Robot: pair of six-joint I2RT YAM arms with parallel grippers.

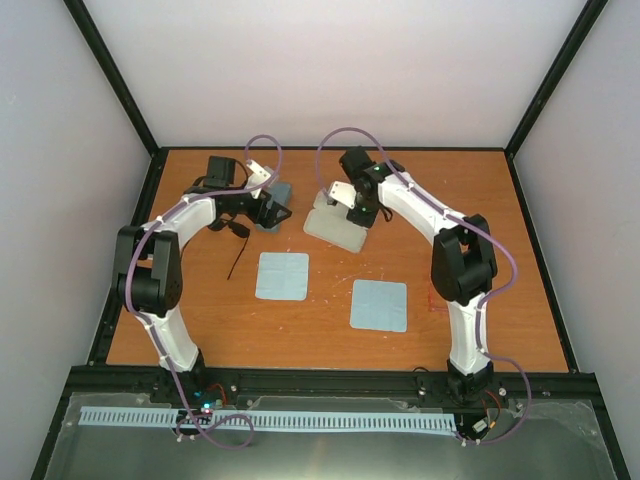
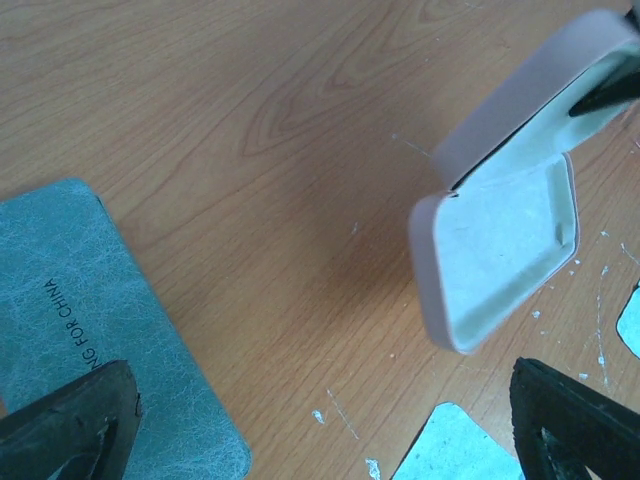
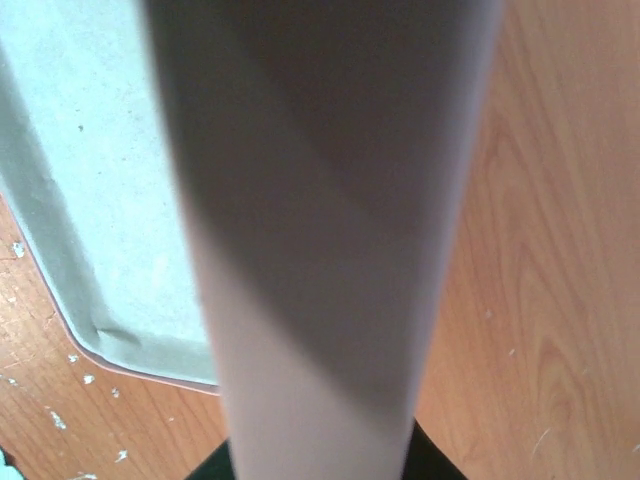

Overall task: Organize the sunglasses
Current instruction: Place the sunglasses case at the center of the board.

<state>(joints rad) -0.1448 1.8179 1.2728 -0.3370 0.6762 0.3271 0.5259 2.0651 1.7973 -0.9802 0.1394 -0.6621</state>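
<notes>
The black sunglasses (image 1: 240,231) lie on the table beside my left arm, one thin arm trailing toward the near edge. A faint red pair of sunglasses (image 1: 436,297) lies by my right arm, partly hidden behind it. My right gripper (image 1: 362,212) is shut on the raised lid (image 3: 320,250) of the open pink case (image 2: 500,250), whose pale lining (image 3: 90,200) holds nothing. My left gripper (image 2: 320,430) hangs open over bare wood between the blue-grey case (image 2: 100,330) and the pink case, holding nothing.
Two square light-blue cloths (image 1: 281,275) (image 1: 379,305) lie flat in the middle of the table. A corner of one cloth (image 2: 450,445) shows under my left gripper. Black frame rails edge the table, with walls close behind.
</notes>
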